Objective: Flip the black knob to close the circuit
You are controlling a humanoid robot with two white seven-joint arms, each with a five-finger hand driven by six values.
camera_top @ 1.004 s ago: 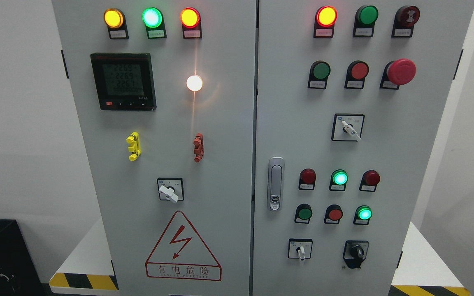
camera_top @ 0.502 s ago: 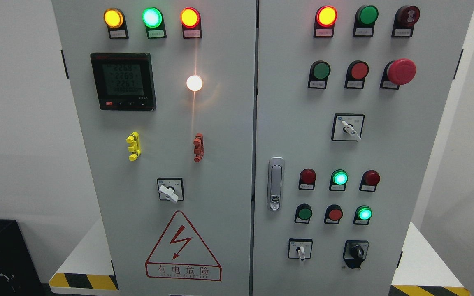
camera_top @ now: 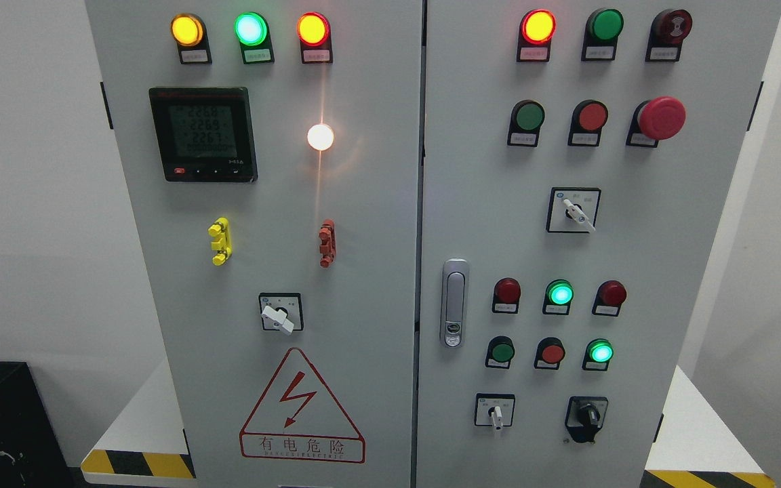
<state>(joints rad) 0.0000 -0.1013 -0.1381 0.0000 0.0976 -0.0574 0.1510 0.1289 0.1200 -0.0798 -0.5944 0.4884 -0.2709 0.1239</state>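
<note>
The black knob sits at the lower right of the frame, on the right door of the cabinet, just right of a white selector. No robot hand is in view, so I cannot tell their state. To do it well, reach from the right, pinch only this knob and turn gently.

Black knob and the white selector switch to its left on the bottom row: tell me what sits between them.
Head view: only bare grey door panel lies between the black knob and the white selector switch.
</note>
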